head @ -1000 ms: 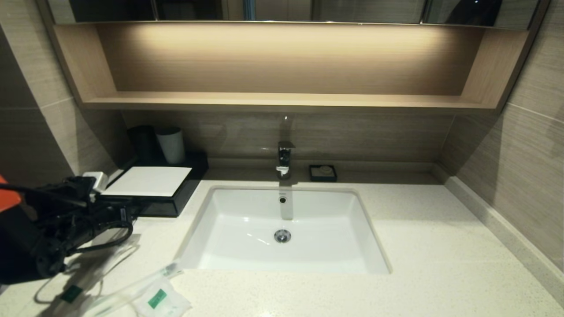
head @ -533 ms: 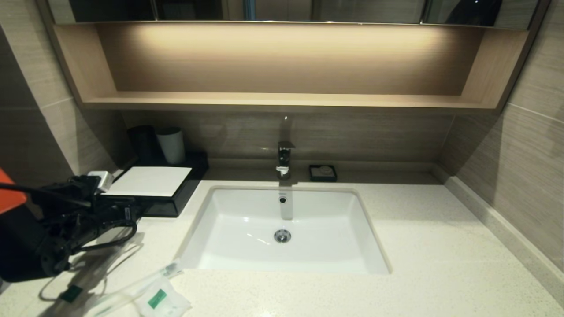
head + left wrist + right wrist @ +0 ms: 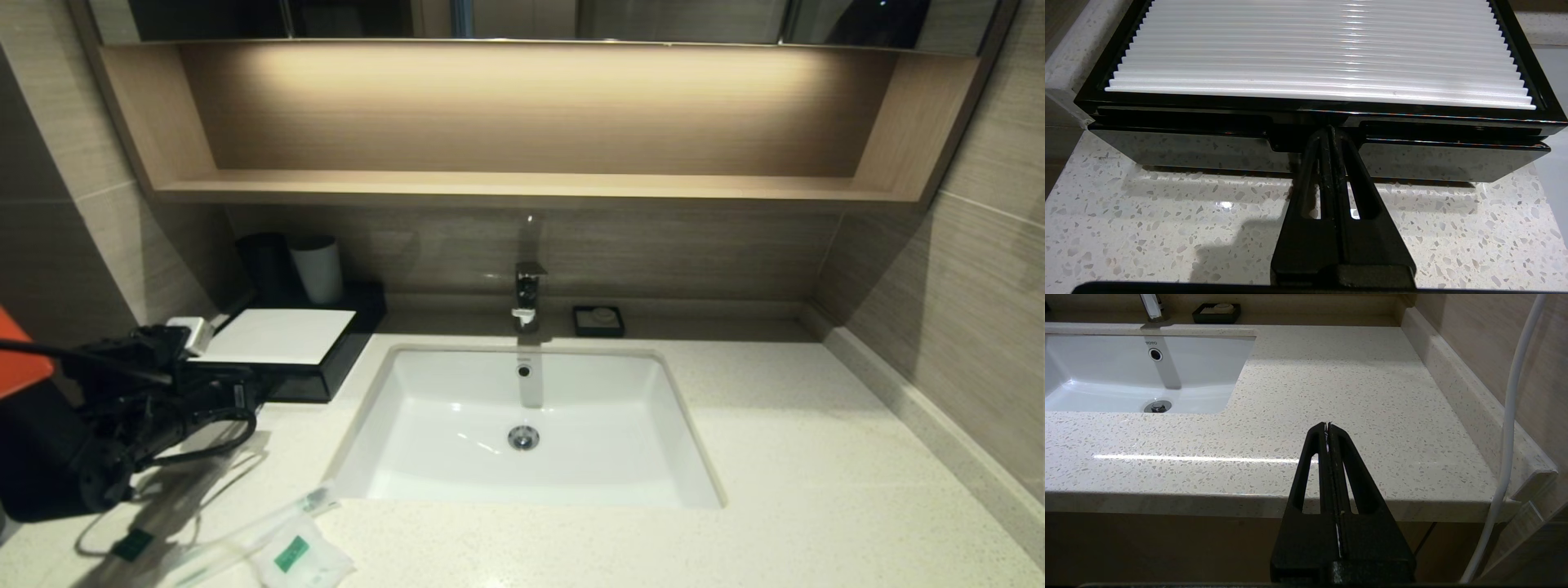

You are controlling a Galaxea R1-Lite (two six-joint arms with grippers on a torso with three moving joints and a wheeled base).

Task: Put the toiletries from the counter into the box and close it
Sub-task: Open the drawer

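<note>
From the head camera, the box (image 3: 306,359) stands at the back left of the counter (image 3: 816,490), and the left gripper (image 3: 245,390) is at its front face. The toiletries lie near the counter's front edge: a sachet (image 3: 300,558) and two wrapped sticks (image 3: 245,531), partly in the arm's shadow. I judge the cable could drag them off the edge when the arm pulls back. Free room is wide to the right of the sink (image 3: 522,425).

At the left wrist, the left gripper (image 3: 1329,130) has its fingers pressed together, tips in the notch of the drawer front (image 3: 1188,151). If the tips slip out, the drawer may not open, or the whole box may slide.

At the right wrist, the right gripper (image 3: 1327,425) is pressed together too, holding nothing, parked before the counter's front edge.
</note>
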